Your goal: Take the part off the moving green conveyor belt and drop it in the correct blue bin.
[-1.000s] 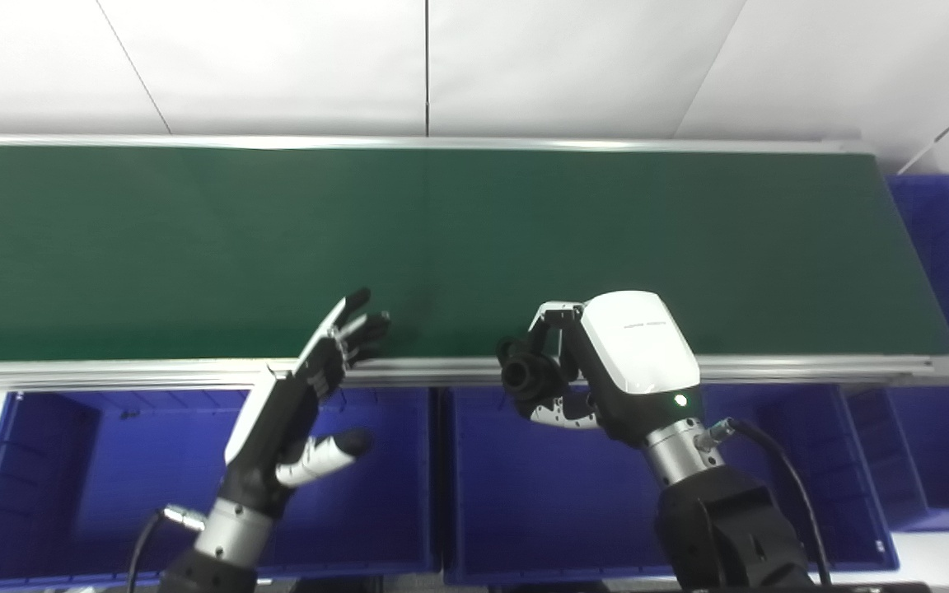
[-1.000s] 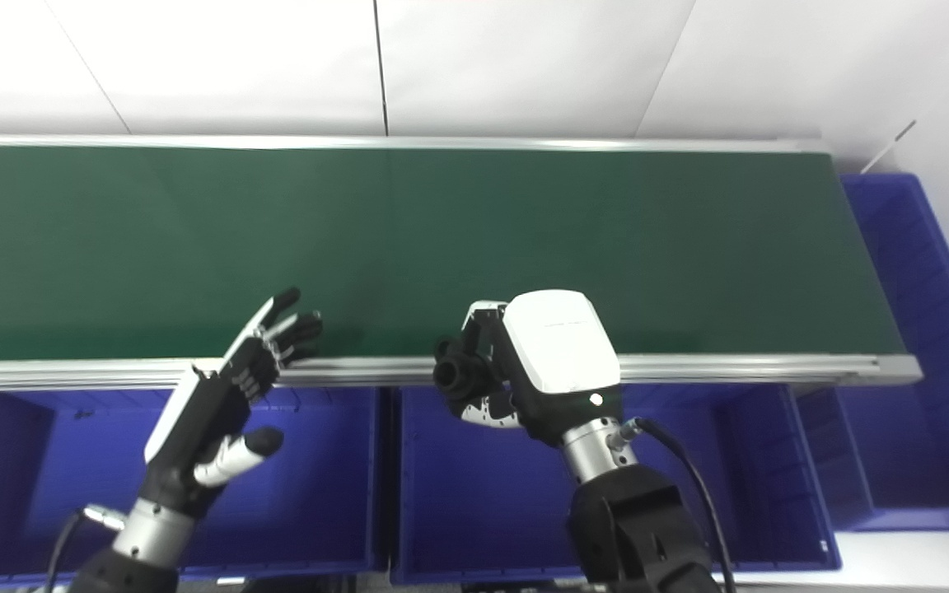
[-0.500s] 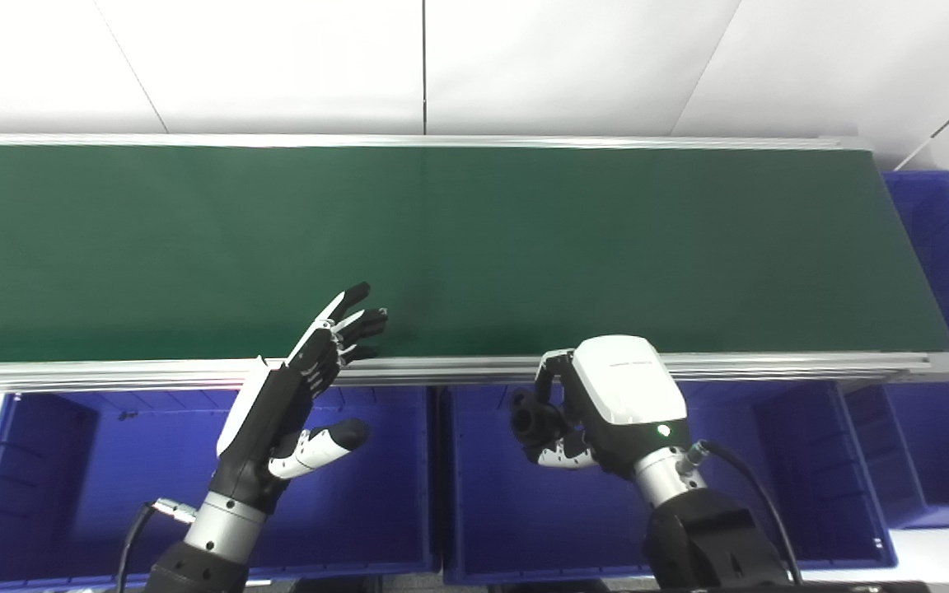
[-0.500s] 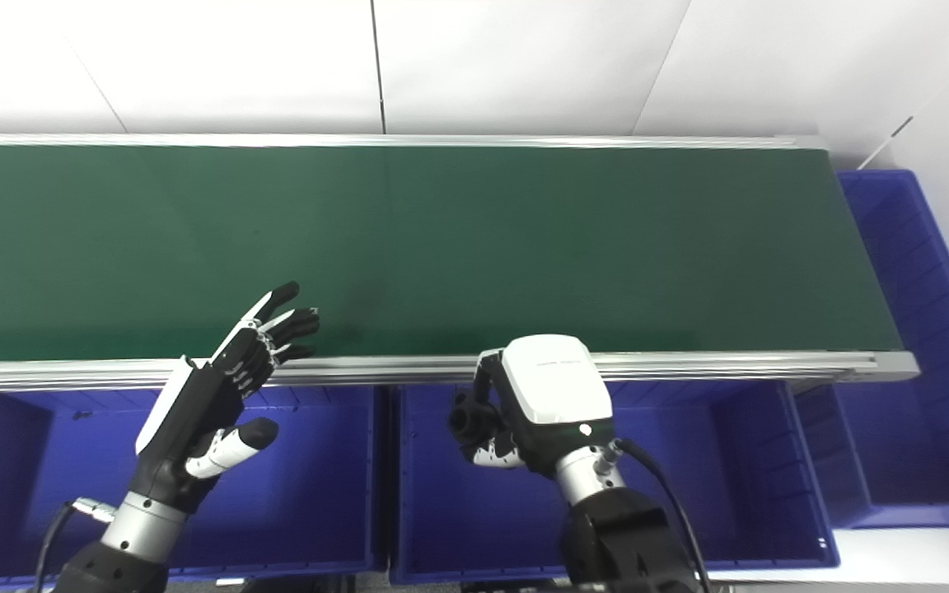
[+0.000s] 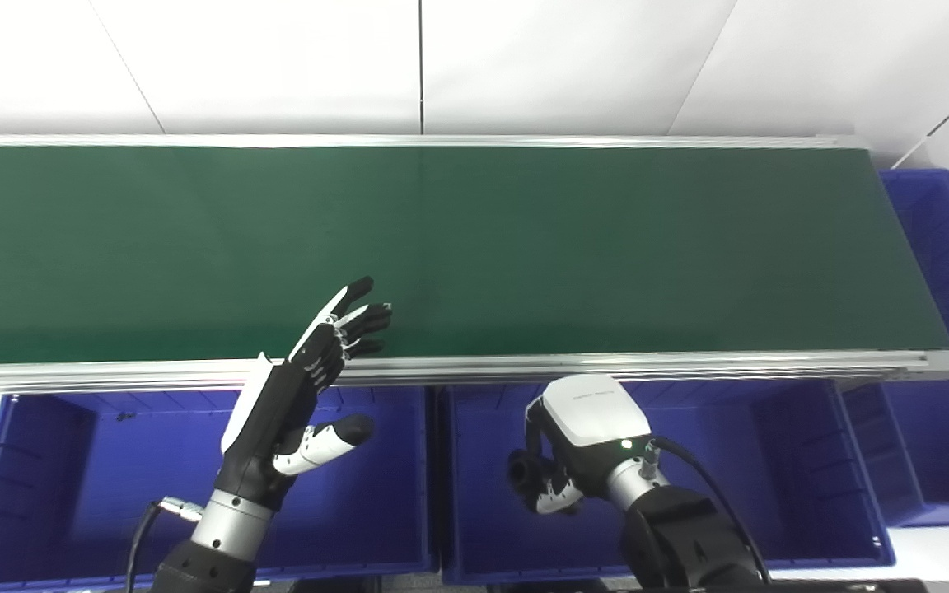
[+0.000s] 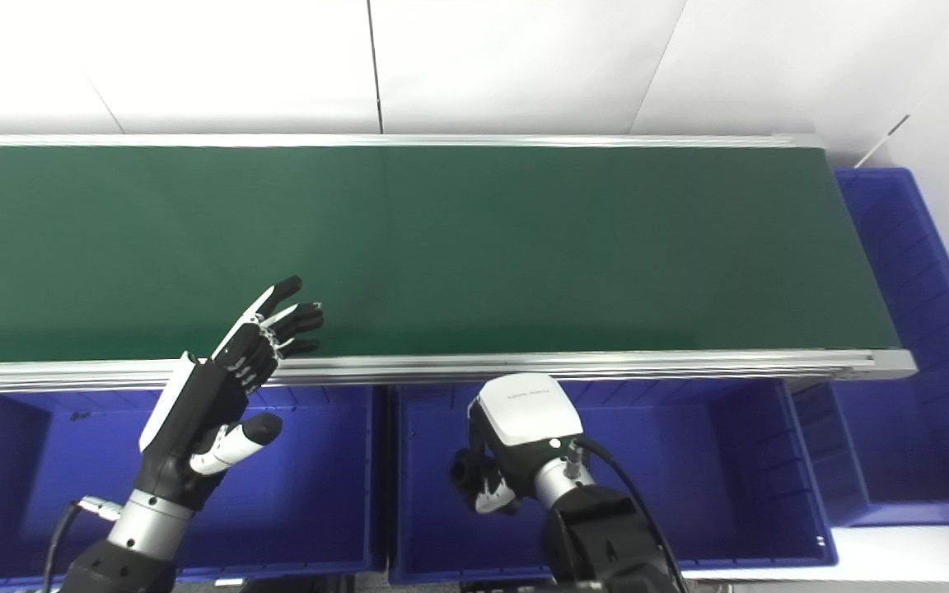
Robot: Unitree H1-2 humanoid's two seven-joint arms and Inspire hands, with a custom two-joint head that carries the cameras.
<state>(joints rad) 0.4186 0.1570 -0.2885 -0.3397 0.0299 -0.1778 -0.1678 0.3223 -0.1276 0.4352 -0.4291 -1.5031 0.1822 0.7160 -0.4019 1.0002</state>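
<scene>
Small black rounded part point(image 5: 521, 473) pinched in right hand point(image 5: 577, 445); left hand point(image 5: 293, 395) spread wide

Black part point(image 5: 524, 472) mostly hidden inside right hand point(image 5: 577, 441); conveyor belt point(image 5: 474, 247) cut off left.

- You see one green conveyor belt point(image 5: 474, 247).
- You see three blue bins: left point(image 5: 71, 486), middle point(image 5: 738, 469), far right point(image 5: 948, 247).
- You see one black part point(image 5: 524, 473).
- You see two hands: left hand point(image 5: 293, 395), right hand point(image 5: 582, 436).
</scene>
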